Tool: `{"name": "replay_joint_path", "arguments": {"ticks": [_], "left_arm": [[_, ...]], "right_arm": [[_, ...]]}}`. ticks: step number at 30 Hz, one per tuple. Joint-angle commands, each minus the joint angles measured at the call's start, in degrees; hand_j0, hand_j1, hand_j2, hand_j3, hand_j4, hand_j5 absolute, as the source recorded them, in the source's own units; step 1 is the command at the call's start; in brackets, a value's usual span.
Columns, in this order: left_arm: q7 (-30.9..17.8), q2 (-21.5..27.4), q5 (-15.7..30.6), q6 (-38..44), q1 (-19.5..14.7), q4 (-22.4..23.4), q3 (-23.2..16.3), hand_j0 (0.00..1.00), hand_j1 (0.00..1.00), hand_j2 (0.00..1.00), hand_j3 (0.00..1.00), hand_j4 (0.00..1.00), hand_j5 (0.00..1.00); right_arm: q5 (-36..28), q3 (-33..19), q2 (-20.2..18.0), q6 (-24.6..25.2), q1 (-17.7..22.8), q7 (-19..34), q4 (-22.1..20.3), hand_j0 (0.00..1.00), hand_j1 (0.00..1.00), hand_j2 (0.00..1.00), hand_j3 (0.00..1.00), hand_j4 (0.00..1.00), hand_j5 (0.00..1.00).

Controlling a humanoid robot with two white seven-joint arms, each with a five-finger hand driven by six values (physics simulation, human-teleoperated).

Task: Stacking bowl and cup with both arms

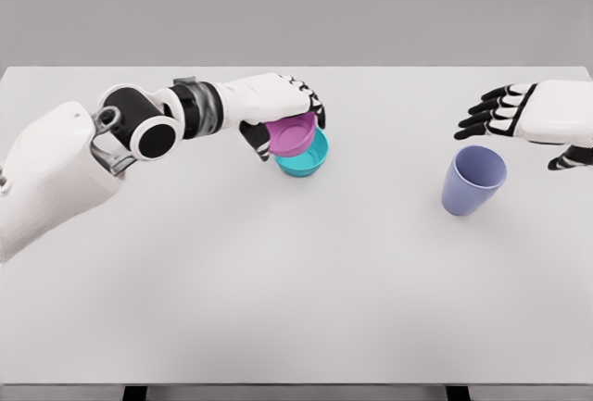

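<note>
On the white worktop (278, 281), teal bowl (309, 159) half hidden behind tilted pink bowl (293, 134), gripped by left hand (278, 109), arm reaching in horizontally. Right hand (528, 112) cut off at frame edge, fingers spread, empty, hovering above upright lavender cup (473, 180).
</note>
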Motion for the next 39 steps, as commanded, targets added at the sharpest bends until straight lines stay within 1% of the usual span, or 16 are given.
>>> {"name": "replay_joint_path", "arguments": {"ticks": [1, 4, 6, 10, 11, 14, 18, 21, 22, 24, 27, 30, 33, 36, 37, 39], "left_arm": [[0.03, -1.10, -0.60, -0.04, 0.09, 1.14, -0.04, 0.69, 0.69, 0.69, 0.69, 0.69, 0.69], [0.03, -2.68, -1.74, -0.13, 0.09, 2.81, -0.04, 0.69, 0.69, 0.69, 0.69, 0.69, 0.69], [0.03, -2.77, -1.74, -0.13, 0.09, 2.99, -0.13, 0.69, 0.69, 0.69, 0.69, 0.69, 0.69], [0.03, -3.21, -2.18, -0.13, 0.35, 3.87, -0.13, 0.69, 0.69, 0.69, 0.69, 0.69, 0.69], [0.03, -3.73, -2.27, -0.13, 0.26, 4.48, -0.83, 0.69, 0.69, 0.69, 0.69, 0.69, 0.69], [0.03, -4.61, -2.27, -0.13, 0.18, 5.98, -1.27, 0.69, 0.69, 0.69, 0.69, 0.69, 0.69], [0.03, -4.70, -2.36, -0.13, 0.26, 6.06, -1.44, 0.70, 0.70, 0.70, 0.70, 0.70, 0.70], [0.03, -4.79, -2.36, -0.13, 0.26, 6.06, -1.62, 0.70, 0.70, 0.70, 0.70, 0.70, 0.70], [0.03, -4.70, -2.53, -0.13, 0.26, 6.06, -1.62, 0.69, 0.69, 0.69, 0.69, 0.69, 0.69], [0.03, -4.79, -2.53, -0.13, 0.26, 6.15, -1.62, 0.69, 0.69, 0.69, 0.69, 0.69, 0.69], [0.03, -6.20, -2.53, -0.57, 0.09, 9.32, -1.62, 0.70, 0.70, 0.70, 0.70, 0.70, 0.70], [0.03, -6.20, -2.53, -0.66, 0.09, 9.32, -1.62, 0.70, 0.70, 0.70, 0.70, 0.70, 0.70], [0.03, -6.28, -2.53, -0.66, 0.09, 9.32, -1.62, 0.70, 0.70, 0.70, 0.70, 0.70, 0.70], [0.03, -6.28, -2.53, -0.66, 0.09, 9.32, -1.53, 0.70, 0.70, 0.70, 0.70, 0.70, 0.70], [0.03, -6.28, -2.53, -0.57, 0.09, 9.32, -1.53, 0.70, 0.70, 0.70, 0.70, 0.70, 0.70], [0.03, -6.64, -2.53, -0.57, 0.09, 9.40, -1.62, 0.70, 0.70, 0.70, 0.70, 0.70, 0.70]], "right_arm": [[-0.05, 0.29, 0.66, 0.16, -0.26, -0.03, 0.07, 1.00, 1.00, 1.00, 1.00, 1.00, 1.00], [0.74, 0.38, 1.36, 0.16, -1.23, -0.03, 0.07, 1.00, 1.00, 1.00, 1.00, 1.00, 1.00], [2.67, 2.31, 2.77, 0.16, -1.76, -0.03, 0.07, 1.00, 1.00, 1.00, 1.00, 1.00, 1.00], [3.64, 5.48, 2.77, 0.16, -1.85, -0.03, 0.25, 1.00, 1.00, 1.00, 1.00, 1.00, 1.00], [3.64, 5.57, 2.77, 0.16, -1.85, -0.03, 0.34, 1.00, 1.00, 1.00, 1.00, 1.00, 1.00], [3.64, 6.27, 2.86, 0.16, -1.85, -0.03, 0.34, 1.00, 1.00, 1.00, 1.00, 1.00, 1.00], [3.64, 6.80, 3.30, 0.16, -1.85, -0.03, 0.51, 1.00, 1.00, 1.00, 1.00, 1.00, 1.00], [3.90, 6.89, 4.79, 0.16, -2.29, -0.03, 3.32, 1.00, 1.00, 1.00, 1.00, 1.00, 1.00], [4.87, 7.24, 5.23, 0.16, -2.29, -0.03, 4.11, 1.00, 1.00, 1.00, 1.00, 1.00, 1.00], [5.13, 8.64, 5.32, 0.16, -2.64, -0.03, 4.55, 1.00, 1.00, 1.00, 1.00, 1.00, 1.00], [5.31, 9.08, 6.02, 0.16, -2.73, -0.03, 6.75, 1.00, 1.00, 1.00, 1.00, 1.00, 1.00], [6.10, 9.52, 6.64, 0.16, -2.99, -0.03, 7.89, 1.00, 1.00, 1.00, 1.00, 1.00, 1.00], [6.10, 9.61, 7.17, 0.16, -3.52, -0.03, 8.16, 1.00, 1.00, 1.00, 1.00, 1.00, 1.00], [6.19, 10.05, 7.87, 0.16, -4.31, -0.03, 10.18, 1.00, 1.00, 1.00, 1.00, 1.00, 1.00], [6.19, 11.01, 7.96, 0.16, -4.40, -0.03, 10.27, 1.00, 1.00, 1.00, 1.00, 1.00, 1.00], [6.89, 11.19, 8.75, 0.16, -4.75, -0.03, 11.14, 1.00, 1.00, 1.00, 1.00, 1.00, 1.00]]}}
